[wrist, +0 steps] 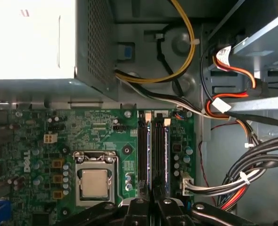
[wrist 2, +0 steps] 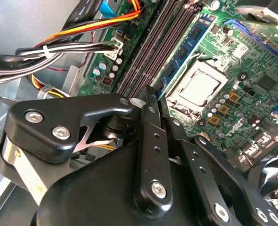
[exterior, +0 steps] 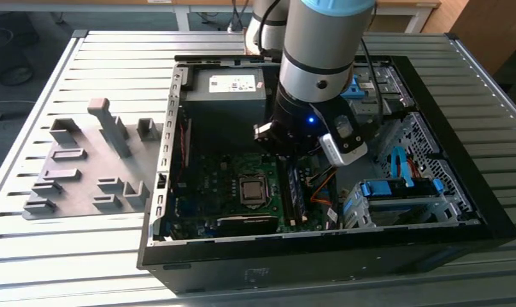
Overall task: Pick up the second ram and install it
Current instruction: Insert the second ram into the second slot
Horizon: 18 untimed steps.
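Observation:
The second ram (exterior: 292, 192) is a long dark stick standing in a memory slot on the green motherboard (exterior: 215, 173), beside the processor socket (exterior: 251, 189). In the first wrist view the ram (wrist: 159, 155) runs straight toward my fingertips, with another dark strip in the slot beside it. My gripper (wrist: 153, 207) is inside the computer case, over the memory slots. Its black fingers (wrist 2: 151, 141) are nearly shut at the tip, with the stick between them. I cannot tell whether the tips touch the stick.
The open black computer case (exterior: 267, 268) lies on a slatted metal table. A grey holder plate (exterior: 87, 166) with upright blocks sits at the exterior view's left. Bundles of orange, yellow and black cables (wrist: 233, 179) run beside the slots. The power supply (wrist: 30, 42) and blue drive bays (exterior: 399, 188) crowd the case.

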{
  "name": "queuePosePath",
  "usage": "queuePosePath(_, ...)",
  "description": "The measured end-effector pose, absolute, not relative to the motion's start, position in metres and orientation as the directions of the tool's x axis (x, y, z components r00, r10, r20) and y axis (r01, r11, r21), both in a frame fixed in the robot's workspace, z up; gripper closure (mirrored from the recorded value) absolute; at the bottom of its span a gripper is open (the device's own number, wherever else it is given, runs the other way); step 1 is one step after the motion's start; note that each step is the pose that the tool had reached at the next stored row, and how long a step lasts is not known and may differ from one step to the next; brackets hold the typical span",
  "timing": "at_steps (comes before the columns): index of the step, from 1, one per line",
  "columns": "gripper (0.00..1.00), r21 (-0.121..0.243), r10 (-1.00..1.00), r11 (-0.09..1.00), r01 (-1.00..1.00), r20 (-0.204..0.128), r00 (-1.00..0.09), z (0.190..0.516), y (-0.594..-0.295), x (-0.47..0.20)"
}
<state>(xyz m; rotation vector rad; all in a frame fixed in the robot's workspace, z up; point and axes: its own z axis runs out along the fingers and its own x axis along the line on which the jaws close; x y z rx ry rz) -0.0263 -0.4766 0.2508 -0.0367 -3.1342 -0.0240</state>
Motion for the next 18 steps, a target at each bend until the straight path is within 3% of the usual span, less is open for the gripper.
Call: queuePosePath(18, 0.86, 0.015, 0.064, 0.998, 0.064, 0.009, -0.998, 0.236, -0.482, -0.026)
